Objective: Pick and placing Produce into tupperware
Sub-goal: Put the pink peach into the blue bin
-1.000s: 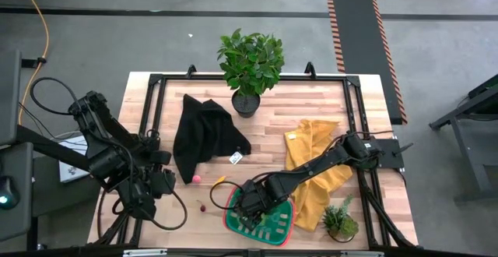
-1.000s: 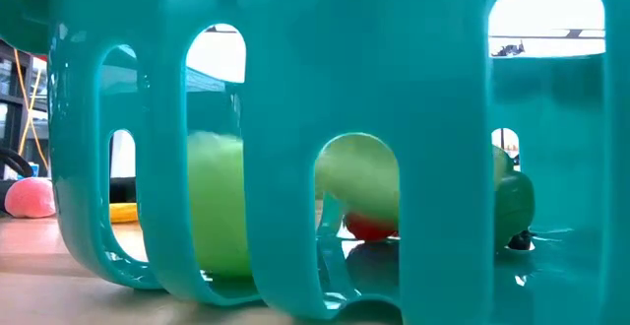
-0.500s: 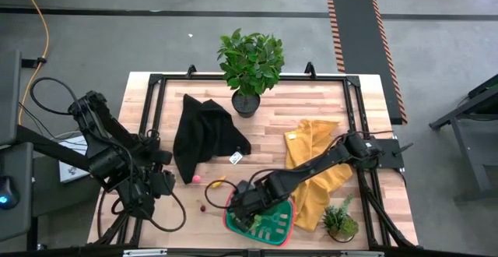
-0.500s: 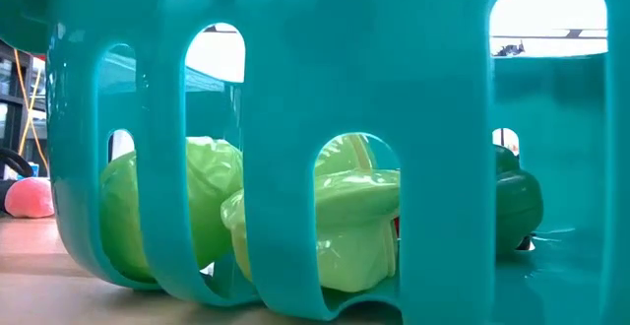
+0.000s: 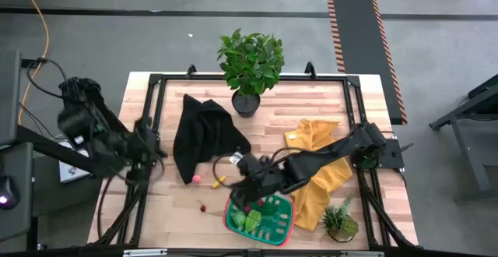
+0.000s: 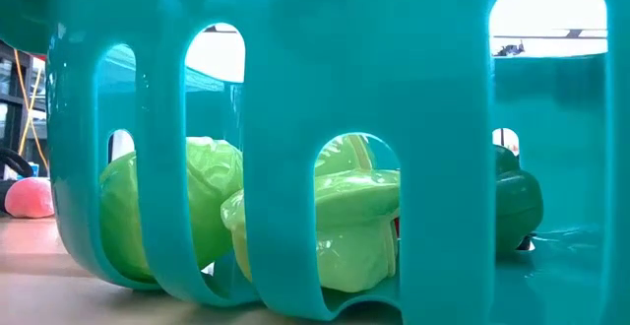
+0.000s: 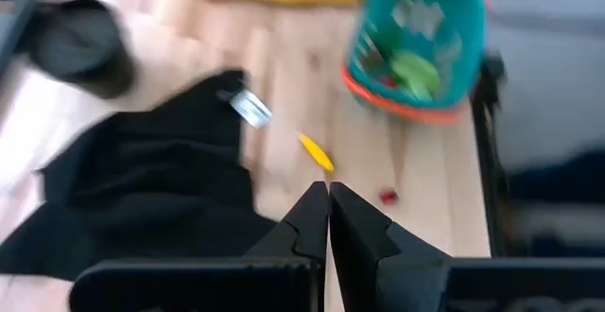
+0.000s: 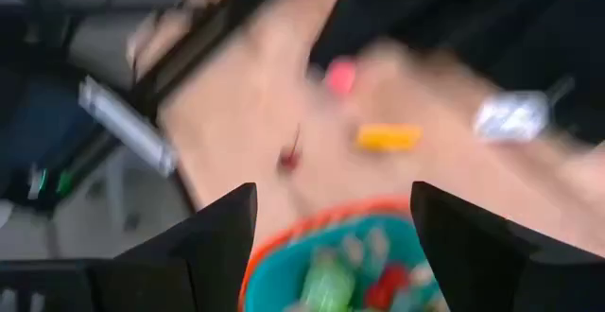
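The right arm is reaching across the desk (image 5: 311,109) from its right edge, over the yellow cloth (image 5: 320,171), with its right tool (image 5: 243,185) raised well above the far left rim of the tupperware (image 5: 286,224). In the right wrist view its two dark fingers (image 8: 219,241) are standing spread wide, holding nothing. The tupperware is sitting at the near edge of the desk, with lime-green produce (image 5: 255,220) lying inside it beside a red bit. More produce is lying loose on the wood: a pink piece (image 5: 197,178) just beside the black cloth (image 5: 204,136), a yellow piece (image 7: 317,152) and a small red piece (image 5: 202,206). The left arm is drawn up at the left edge, its left tool (image 7: 328,208) pressed together and empty, pointing across the desk toward the black cloth.
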